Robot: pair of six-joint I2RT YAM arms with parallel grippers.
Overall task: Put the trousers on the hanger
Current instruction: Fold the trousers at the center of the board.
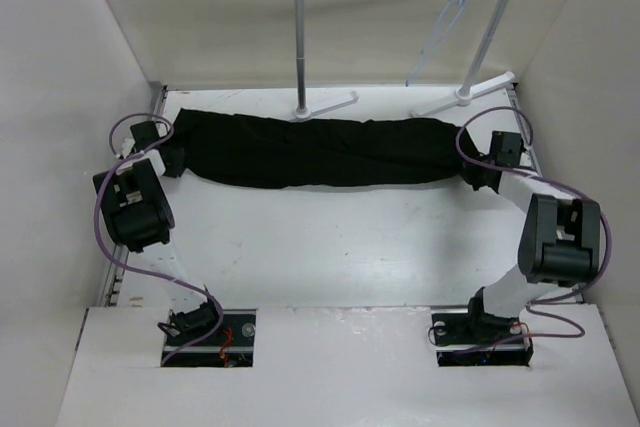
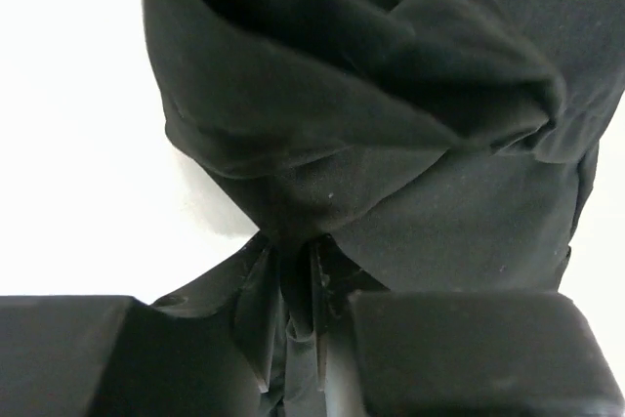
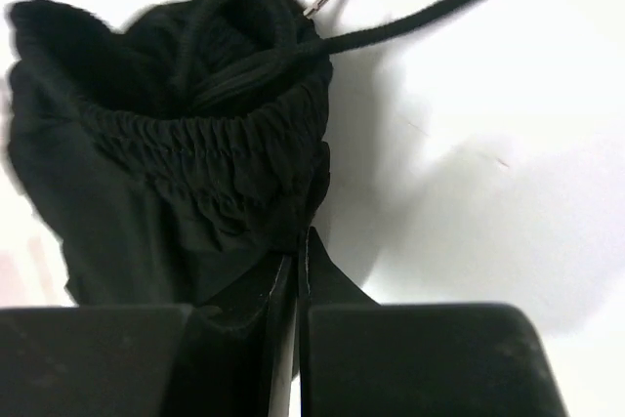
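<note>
Nearest the overhead camera, two arms (image 1: 140, 207) are reaching toward the garment rack (image 1: 300, 47). One pair of trousers (image 1: 320, 152) is lying stretched as a long band across the table (image 1: 330, 247), just in front of the rack's feet. The left gripper (image 1: 175, 159) is meeting one end and the right gripper (image 1: 478, 175) the other. Only this view is showing the single hanger (image 1: 445, 27), which is dangling from the rack's rail near its right post, well apart from the trousers.

In the left wrist view, the left gripper (image 2: 298, 314) is pinching a fold of the trousers (image 2: 391, 144), with the cloth bunching just beyond it.

In the right wrist view, the right gripper (image 3: 298, 285) is clamping the gathered waistband of the trousers (image 3: 195, 173). Only here is the drawstring (image 3: 420, 12) showing, trailing across the table.
</note>
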